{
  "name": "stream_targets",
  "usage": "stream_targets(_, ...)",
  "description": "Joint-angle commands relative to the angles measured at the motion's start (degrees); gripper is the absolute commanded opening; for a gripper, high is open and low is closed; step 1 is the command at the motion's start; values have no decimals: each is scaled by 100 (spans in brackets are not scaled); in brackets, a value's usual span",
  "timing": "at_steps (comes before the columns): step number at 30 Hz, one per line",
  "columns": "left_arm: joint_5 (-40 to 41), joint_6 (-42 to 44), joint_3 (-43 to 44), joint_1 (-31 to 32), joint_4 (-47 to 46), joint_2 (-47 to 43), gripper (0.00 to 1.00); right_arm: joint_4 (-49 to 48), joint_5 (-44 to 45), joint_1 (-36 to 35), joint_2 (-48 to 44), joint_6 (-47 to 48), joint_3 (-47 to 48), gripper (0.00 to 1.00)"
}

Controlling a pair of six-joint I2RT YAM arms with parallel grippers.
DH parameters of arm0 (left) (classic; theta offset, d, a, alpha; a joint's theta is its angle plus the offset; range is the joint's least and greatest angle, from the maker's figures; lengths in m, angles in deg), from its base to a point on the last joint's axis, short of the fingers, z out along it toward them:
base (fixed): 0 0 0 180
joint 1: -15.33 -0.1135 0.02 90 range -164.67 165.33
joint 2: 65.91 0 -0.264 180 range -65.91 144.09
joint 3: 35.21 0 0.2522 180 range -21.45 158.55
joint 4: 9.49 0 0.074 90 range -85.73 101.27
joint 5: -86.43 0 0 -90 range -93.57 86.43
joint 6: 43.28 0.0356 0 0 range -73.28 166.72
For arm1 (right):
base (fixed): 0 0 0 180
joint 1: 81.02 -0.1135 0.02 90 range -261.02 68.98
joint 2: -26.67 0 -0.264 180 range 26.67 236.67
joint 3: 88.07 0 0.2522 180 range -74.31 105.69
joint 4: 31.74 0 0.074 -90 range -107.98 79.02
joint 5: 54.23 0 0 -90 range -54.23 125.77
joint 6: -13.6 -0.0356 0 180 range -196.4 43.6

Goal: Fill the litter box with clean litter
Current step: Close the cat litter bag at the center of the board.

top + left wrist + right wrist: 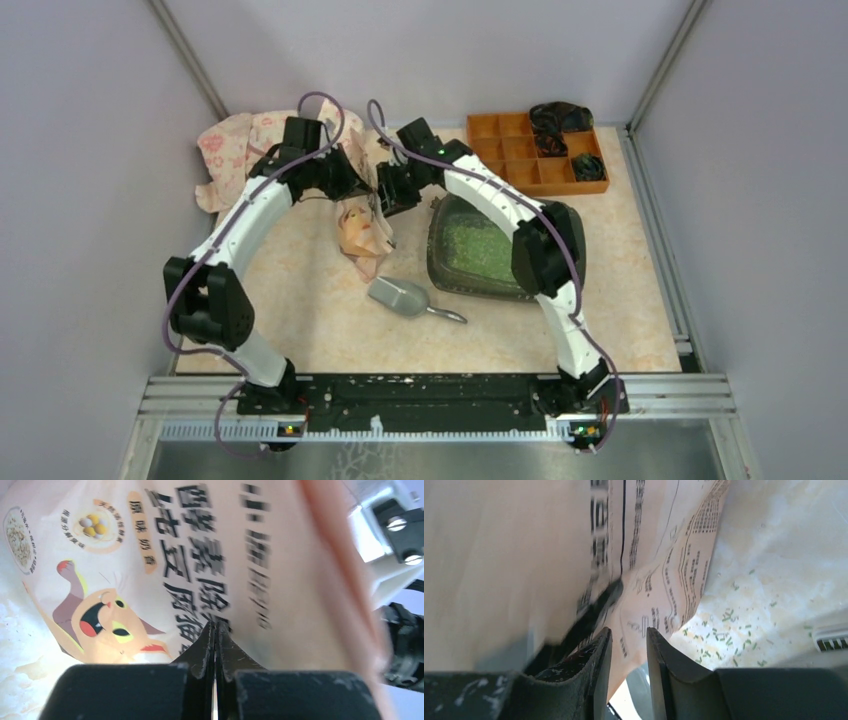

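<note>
The dark litter box [441, 272] lies right of centre, and clean litter [478, 245], green and grainy, covers its floor. My right forearm crosses its far right side. A peach printed paper bag [362, 232] hangs left of the box, below both grippers. My left gripper [362, 188] [216, 625] is shut on the bag [150, 570], its tips pinched into the paper. Facing it, my right gripper [388, 192] [629, 630] is open, with the bag's printed sheet [659, 585] showing in the gap between its fingers. Stray litter granules [724, 625] dot the table.
A grey metal scoop [400, 297] lies on the table in front of the bag. An orange compartmented organiser [520, 150] with dark items stands at the back right. A pink floral cloth [232, 150] lies crumpled at the back left. Walls close in both sides.
</note>
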Motion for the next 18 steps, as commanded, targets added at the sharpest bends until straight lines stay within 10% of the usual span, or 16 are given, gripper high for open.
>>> stream_targets(1, 44, 69, 231, -4, -66, -696, 0, -658, 240, 164, -994, -72, -505, 32)
stream_targets(18, -435, -77, 1099, -313, -143, 691, 0, -1299, -513, 56, -70, -690, 520, 33)
